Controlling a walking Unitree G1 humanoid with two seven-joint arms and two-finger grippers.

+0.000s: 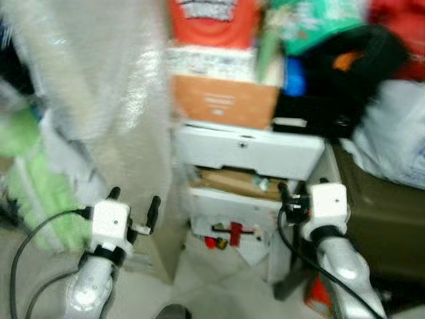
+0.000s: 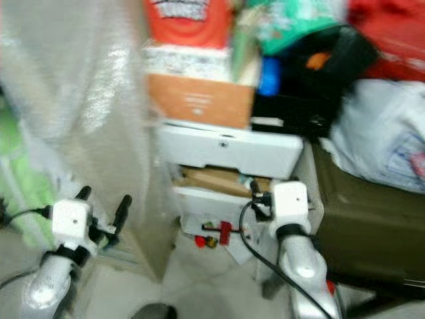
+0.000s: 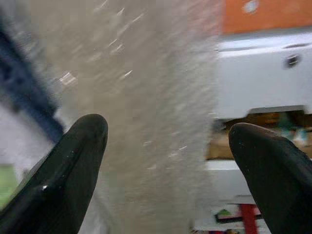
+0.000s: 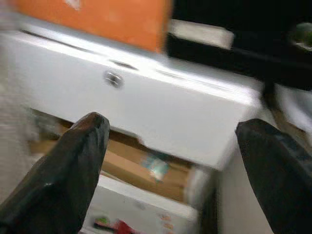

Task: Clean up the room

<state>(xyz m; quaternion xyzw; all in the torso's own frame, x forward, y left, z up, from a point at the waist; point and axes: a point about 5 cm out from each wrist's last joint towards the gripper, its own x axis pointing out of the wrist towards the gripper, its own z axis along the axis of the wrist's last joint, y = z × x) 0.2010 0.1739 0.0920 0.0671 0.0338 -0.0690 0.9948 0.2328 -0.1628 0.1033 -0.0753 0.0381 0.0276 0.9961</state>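
Note:
The views are blurred. My left gripper (image 1: 135, 199) is open low at the left, facing a tall thing wrapped in shiny bubble wrap (image 1: 113, 100). In the left wrist view its fingers (image 3: 73, 161) stand wide apart with the wrap (image 3: 156, 97) between and beyond them. My right gripper (image 1: 302, 189) is open in front of a white drawer unit (image 1: 249, 153), whose second drawer (image 4: 161, 107) is pulled out. Brown cardboard (image 4: 131, 168) lies in that drawer. Nothing is held.
An orange-brown box (image 1: 226, 100) sits on the drawer unit, with a red shirt (image 1: 212, 20) and a black bag (image 1: 345, 73) above. Small red items (image 1: 229, 234) lie low by the unit. Green bags (image 1: 40, 193) are at left, a dark box (image 1: 378, 212) and white sack (image 1: 392, 133) at right.

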